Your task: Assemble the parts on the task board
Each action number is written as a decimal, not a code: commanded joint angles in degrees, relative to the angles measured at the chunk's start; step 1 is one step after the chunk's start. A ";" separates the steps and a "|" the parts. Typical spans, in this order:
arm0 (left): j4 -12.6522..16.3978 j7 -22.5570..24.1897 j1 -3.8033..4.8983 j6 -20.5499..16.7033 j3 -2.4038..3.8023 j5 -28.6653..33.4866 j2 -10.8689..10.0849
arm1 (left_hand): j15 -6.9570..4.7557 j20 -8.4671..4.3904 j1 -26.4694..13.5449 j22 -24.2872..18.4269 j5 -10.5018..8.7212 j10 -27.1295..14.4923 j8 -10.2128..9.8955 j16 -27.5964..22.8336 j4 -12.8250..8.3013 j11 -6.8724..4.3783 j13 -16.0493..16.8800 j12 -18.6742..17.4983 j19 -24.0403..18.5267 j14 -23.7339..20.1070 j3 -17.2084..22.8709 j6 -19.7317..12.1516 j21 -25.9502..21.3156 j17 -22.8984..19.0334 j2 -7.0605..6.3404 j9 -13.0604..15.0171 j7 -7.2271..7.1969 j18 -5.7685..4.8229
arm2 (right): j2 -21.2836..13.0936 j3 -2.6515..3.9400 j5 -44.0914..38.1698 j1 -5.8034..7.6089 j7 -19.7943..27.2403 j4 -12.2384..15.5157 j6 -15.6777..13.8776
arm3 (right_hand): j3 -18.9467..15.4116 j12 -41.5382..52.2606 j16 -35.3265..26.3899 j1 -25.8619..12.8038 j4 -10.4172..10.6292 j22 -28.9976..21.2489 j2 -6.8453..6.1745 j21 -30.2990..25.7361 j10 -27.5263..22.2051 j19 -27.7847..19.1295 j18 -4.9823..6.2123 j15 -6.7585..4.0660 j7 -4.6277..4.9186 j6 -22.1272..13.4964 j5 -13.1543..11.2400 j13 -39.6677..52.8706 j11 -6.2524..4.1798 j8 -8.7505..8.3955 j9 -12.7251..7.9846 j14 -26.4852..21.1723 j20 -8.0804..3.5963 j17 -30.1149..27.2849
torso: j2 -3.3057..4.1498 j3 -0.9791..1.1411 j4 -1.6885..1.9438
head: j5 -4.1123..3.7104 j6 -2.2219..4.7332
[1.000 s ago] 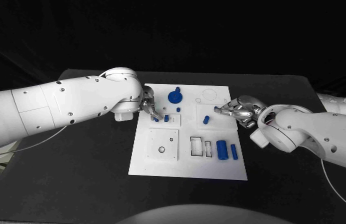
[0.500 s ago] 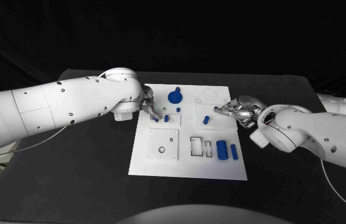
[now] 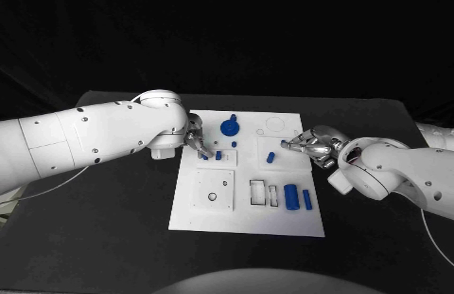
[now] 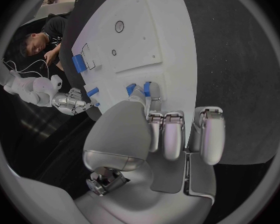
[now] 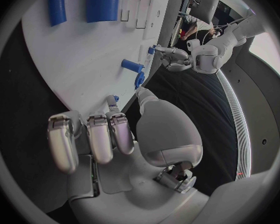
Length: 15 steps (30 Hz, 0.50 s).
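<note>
- The black table (image 3: pixel 113 241) carries the white task board (image 3: pixel 248 209) in its middle, lengthwise away from the robot.
- The left hand (image 3: pixel 196 141) sits at the board's left edge, fingers curled down; its fingertips pinch a small blue peg (image 4: pixel 130 89) that stands on the board, with a second blue peg (image 3: pixel 220 155) just beside it.
- The right hand (image 3: pixel 309 145) sits at the board's right edge, fingers drawn together; a small blue piece (image 5: pixel 140 78) lies at its fingertips, but I cannot tell whether it is held.
- A round blue knob part (image 3: pixel 230 126) stands near the board's far end, between the two hands.
- A short blue peg (image 3: pixel 271 157) stands upright on the board near the right hand.
- Two blue cylinders (image 3: pixel 292 197) lie side by side near the board's near right corner, well apart from both hands.
</note>
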 commanded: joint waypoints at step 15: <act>-0.05 -5.56 -0.30 0.65 0.01 -0.84 0.00 | -0.35 0.48 2.61 15.09 0.35 6.07 0.29 0.14 0.08 -0.41 10.73 -0.21 6.13 6.08 0.49 0.14 0.14 15.07 1.77 0.03 -0.40 -0.86 | 0.02 -0.01 -0.48 -0.04 0.23 0.08 0.35 | -0.39 0.16 0.23 0.08 0.00 15.08 0.57 0.26 5.90 5.90 -0.38 0.41 0.44 -0.24 -0.16 15.10 0.37 0.33 -0.10 5.97 0.37 15.06 | 0.00 0.03 0.04 | -0.08 0.01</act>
